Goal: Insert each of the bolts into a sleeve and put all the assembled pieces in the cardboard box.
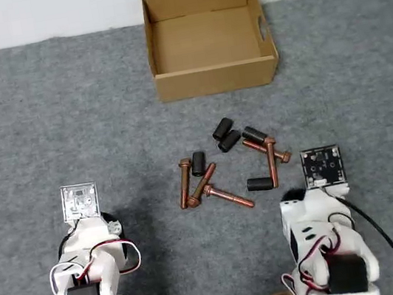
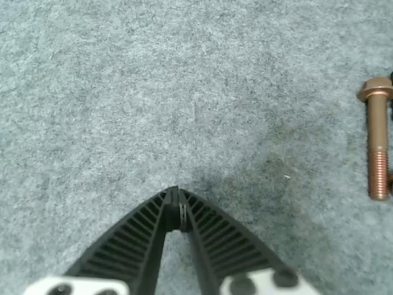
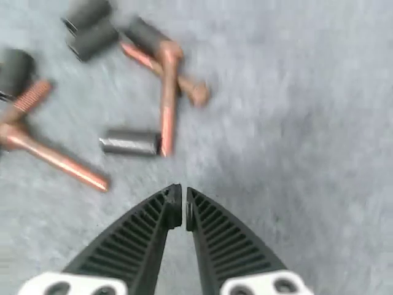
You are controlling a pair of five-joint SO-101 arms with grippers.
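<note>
No legible text, label, brand, number or sign anywhere: none on the cardboard box (image 1: 215,78), none on the bolts (image 1: 229,197), none on the sleeves (image 1: 260,184).

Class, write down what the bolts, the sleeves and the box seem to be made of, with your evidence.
Bolts: probably metal with a copper-coloured finish; threaded shanks, slight sheen. Sleeves: dark, matte short tubes, perhaps blackened metal or plastic; the look leaves it open. Cardboard box: brown cardboard, dull, with folded walls.
</note>
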